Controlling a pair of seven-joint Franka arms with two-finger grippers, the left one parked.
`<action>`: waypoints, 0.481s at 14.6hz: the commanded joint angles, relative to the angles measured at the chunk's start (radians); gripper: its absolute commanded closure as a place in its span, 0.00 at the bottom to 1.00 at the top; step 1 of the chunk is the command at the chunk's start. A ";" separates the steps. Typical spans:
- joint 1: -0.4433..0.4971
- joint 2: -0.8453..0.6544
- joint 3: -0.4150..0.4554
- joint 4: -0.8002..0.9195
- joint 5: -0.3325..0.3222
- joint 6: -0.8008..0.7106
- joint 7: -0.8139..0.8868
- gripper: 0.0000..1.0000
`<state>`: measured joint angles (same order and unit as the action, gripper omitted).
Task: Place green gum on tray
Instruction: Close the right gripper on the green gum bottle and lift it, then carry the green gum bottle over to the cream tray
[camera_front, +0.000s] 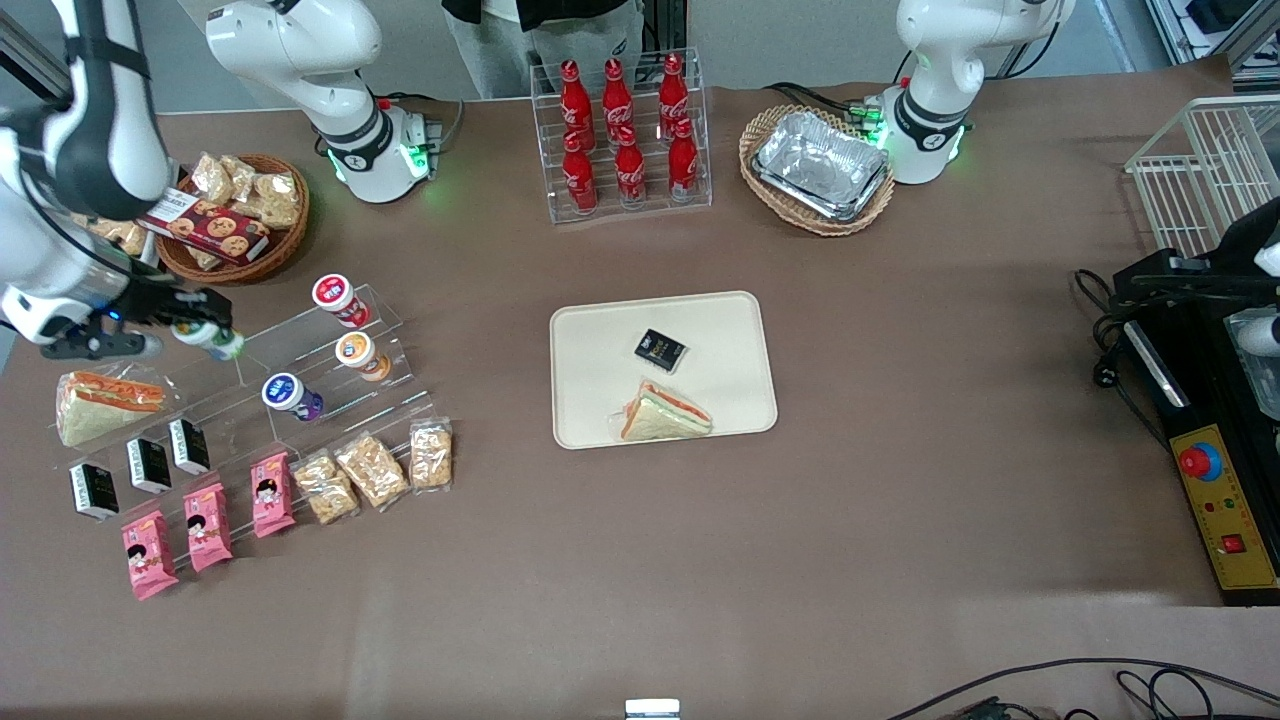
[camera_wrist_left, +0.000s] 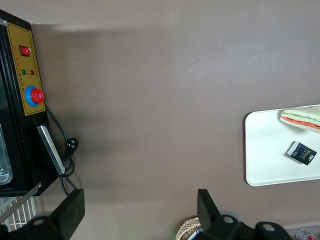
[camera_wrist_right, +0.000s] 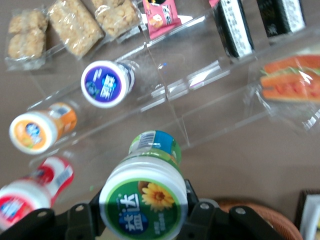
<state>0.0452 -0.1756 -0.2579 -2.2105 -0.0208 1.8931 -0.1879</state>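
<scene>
**Green gum held in the gripper above the display stand**

The green gum sits between the fingers of the gripper, which are clamped on its sides just below the lid. In the wrist view the white-rimmed green lid faces the camera and the green-white body runs away from it toward the clear acrylic stand, so the bottle's long axis follows the line of sight. In the front view the bottle lies tilted close to level, its body sticking out past the fingertips toward the tray. It hangs over the upper step of the stand, clear of the shelf.

Lying on the stand's steps are the purple-lidded bottle, the orange-lidded bottle and the red-lidded bottle. A wrapped sandwich rests near the gripper, nearer to the front camera.

The tray lies at the middle of the table, well apart from the gum, toward the parked arm's end. It carries a small black packet and a second sandwich.
</scene>
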 joint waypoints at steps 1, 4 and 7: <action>0.004 -0.074 0.002 0.107 0.005 -0.205 0.011 0.72; 0.004 -0.136 0.072 0.132 0.041 -0.275 0.076 0.72; 0.007 -0.133 0.251 0.208 0.090 -0.339 0.262 0.72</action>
<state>0.0465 -0.3150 -0.1428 -2.0765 0.0260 1.6128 -0.0698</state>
